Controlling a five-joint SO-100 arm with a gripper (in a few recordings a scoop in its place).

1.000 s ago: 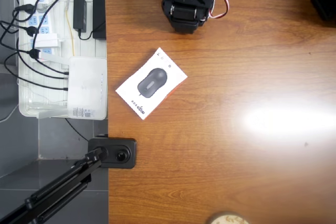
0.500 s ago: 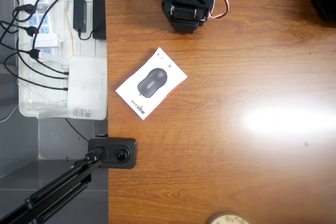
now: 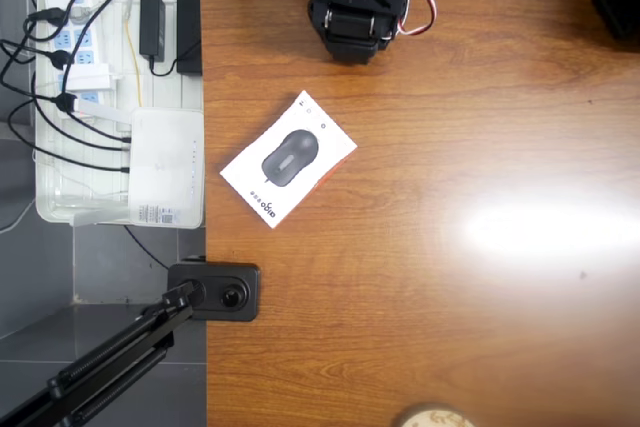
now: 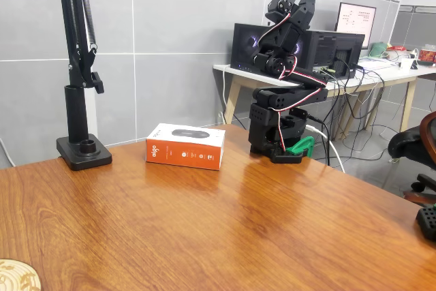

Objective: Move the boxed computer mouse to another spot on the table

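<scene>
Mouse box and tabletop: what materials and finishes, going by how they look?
Mouse box: looks like printed cardboard, white top with a mouse picture, orange sides, crisp folded edges, mostly matte. Table: brown wood grain with a glossy finish, shown by the bright glare patch and the box's reflection in the fixed view; whether solid wood or laminate cannot be told.
</scene>
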